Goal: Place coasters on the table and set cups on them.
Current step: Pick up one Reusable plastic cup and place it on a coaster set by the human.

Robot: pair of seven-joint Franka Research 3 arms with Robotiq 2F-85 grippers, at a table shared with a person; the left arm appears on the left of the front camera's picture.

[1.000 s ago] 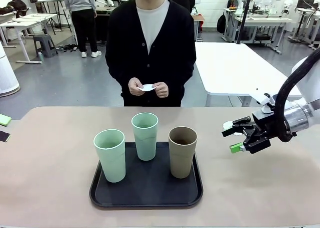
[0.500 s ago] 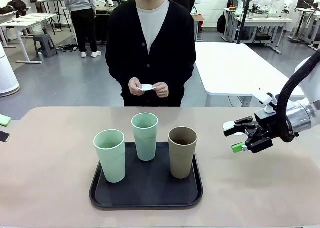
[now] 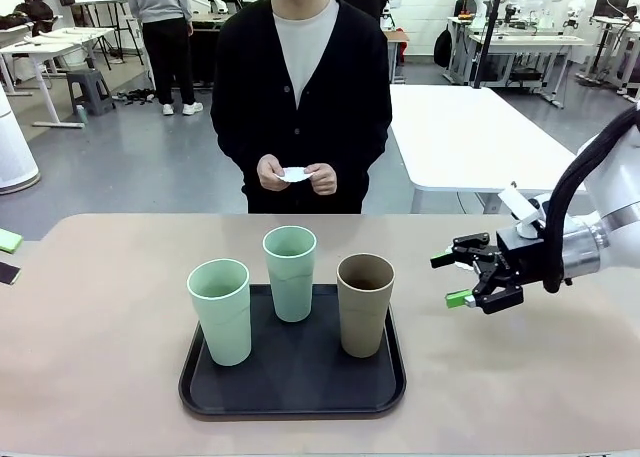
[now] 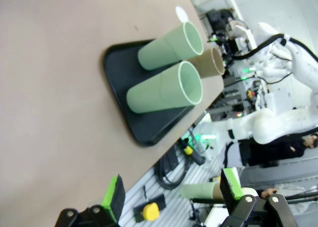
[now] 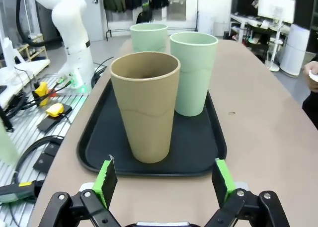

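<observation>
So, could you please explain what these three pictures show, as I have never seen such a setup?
Two robot arms share a beige table with a person. The wide picture looks across it from the robot's side; the other two come from cameras on each wrist. The right gripper hovers open beside a black tray; the left gripper is open too, and both hold nothing. On the tray stand two mint cups and a brown cup. The person's hands hold a small white disc, probably a coaster.
</observation>
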